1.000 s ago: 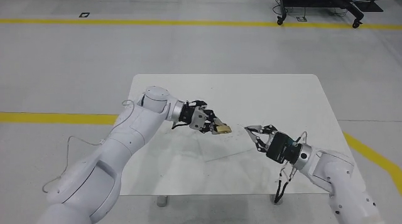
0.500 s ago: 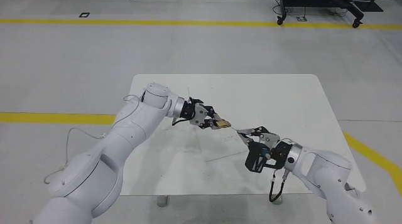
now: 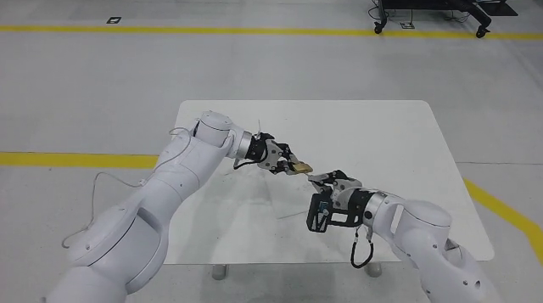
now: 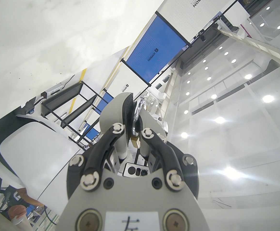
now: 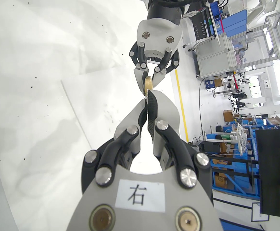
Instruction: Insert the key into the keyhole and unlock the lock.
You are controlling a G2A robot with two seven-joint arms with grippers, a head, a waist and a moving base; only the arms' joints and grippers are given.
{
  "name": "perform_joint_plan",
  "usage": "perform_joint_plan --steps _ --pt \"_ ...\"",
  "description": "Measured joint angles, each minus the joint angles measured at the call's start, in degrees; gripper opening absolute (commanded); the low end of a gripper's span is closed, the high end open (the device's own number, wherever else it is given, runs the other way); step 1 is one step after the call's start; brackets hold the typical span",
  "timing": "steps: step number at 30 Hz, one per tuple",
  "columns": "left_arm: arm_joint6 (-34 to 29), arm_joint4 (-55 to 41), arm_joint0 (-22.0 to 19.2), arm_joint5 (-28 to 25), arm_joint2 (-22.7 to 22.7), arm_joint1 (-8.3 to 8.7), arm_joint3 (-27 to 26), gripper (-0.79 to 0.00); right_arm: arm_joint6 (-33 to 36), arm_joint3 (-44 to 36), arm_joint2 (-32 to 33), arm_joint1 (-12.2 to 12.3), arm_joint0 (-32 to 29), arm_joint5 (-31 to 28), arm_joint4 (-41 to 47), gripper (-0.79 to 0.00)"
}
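The small brass padlock (image 3: 299,167) is held in the air above the middle of the white rectangular table (image 3: 382,129), a little toward the left arm's side. The left gripper (image 3: 288,165) is clamped on it. In the left wrist view the lock's silver shackle (image 4: 138,111) is pinched between the two grey fingers of that gripper (image 4: 135,104), and a sliver of brass body shows just behind it. In the right wrist view the padlock (image 5: 148,83) is seen edge-on, with its body sticking out of the left gripper (image 5: 148,87) toward the camera. The right gripper (image 3: 316,182) points straight at it from the opposite side, so the two tools face each other nose to nose. Its fingers are pressed together at the tips, the black ribbed pads (image 5: 152,111) meeting there. The tips of the right gripper (image 5: 146,97) reach the free end of the lock body. The key cannot be made out between the pads, nor whether anything has entered the keyhole. The table (image 5: 99,92) lies below both tools, and a yellow floor line (image 3: 85,28) runs across the floor beyond it.
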Motion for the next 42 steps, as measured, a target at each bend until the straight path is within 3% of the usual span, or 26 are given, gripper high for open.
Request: perform_joint_plan --steps 31,42 --pt "2.11 4.90 0.42 0.68 -1.58 -0.78 -0.28 -0.785 9.07 0.06 -5.02 -0.22 1.58 0.93 -6.40 -0.785" --pt "2.41 6.05 0.67 0.79 -2.36 -0.83 -0.43 -0.785 12.86 2.43 -7.65 -0.98 4.61 1.62 -4.75 -0.785"
